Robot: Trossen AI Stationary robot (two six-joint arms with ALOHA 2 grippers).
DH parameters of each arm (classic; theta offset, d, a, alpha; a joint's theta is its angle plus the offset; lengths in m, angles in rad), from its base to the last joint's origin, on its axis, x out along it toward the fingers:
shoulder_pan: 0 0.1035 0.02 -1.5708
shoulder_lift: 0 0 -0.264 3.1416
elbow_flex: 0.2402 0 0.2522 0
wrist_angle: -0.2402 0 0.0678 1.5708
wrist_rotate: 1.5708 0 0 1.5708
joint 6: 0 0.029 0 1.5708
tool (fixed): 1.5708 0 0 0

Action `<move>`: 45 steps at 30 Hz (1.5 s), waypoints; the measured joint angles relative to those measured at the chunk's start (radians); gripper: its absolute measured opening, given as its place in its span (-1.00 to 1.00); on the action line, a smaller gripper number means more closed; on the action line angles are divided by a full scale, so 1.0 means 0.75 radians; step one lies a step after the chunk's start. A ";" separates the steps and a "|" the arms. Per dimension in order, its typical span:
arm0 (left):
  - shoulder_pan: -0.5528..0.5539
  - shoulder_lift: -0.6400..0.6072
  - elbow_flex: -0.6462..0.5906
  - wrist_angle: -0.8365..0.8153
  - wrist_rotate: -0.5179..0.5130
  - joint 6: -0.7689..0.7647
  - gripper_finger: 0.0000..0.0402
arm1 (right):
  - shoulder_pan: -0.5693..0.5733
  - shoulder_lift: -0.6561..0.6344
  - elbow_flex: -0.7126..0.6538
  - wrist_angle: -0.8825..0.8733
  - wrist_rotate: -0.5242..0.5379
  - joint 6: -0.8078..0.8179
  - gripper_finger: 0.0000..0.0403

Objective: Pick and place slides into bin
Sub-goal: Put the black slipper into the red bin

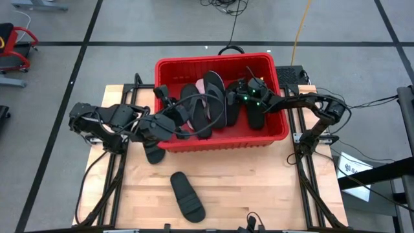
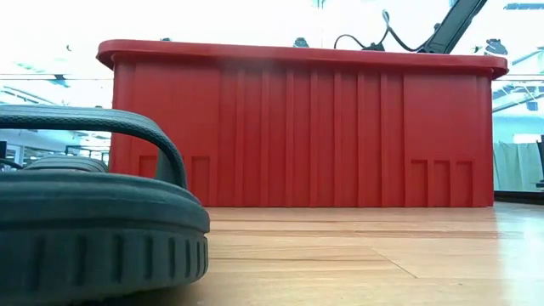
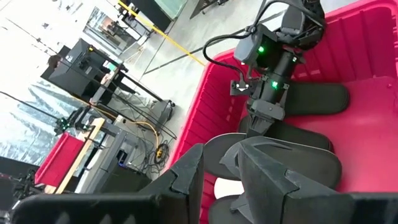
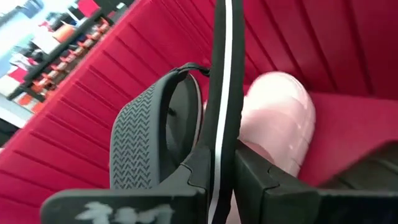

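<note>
While both arms reach into the red bin (image 1: 217,144), I note the right gripper (image 4: 229,165) is clamped on the edge of a thin black flip-flop (image 4: 225,68) with a white stripe along its sole rim, held upright inside the bin near its middle. Just beside that flip-flop, inside the bin, I see a black slide with a chevron tread (image 4: 140,134) and a pale pink slide (image 4: 280,118).

The left gripper (image 1: 184,134) hangs over the bin's left-front corner; its fingers (image 3: 186,180) stand apart in the left wrist view, above black sandals lying in the bin, and I cannot tell whether they hold anything.

Several dark slides (image 1: 210,103) lie piled in the bin's middle. Outside it, one black slide (image 1: 187,196) lies flat on the wooden table (image 1: 259,194), well in front of the bin. Another black slide (image 1: 153,154) lies against the bin's front wall near its left corner, partly under the left arm.
</note>
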 joint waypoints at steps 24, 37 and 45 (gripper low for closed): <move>0.000 0.000 0.000 -0.001 0.001 0.013 -0.46 | 0.042 0.000 0.002 0.015 -0.098 -0.163 -0.79; 0.000 0.000 0.000 -0.001 0.001 0.042 -0.46 | 0.043 0.000 0.002 -0.010 -0.065 -0.156 -0.78; -0.001 0.000 0.000 -0.001 0.001 0.042 -0.46 | 0.044 0.000 0.001 -0.008 -0.059 -0.157 -0.52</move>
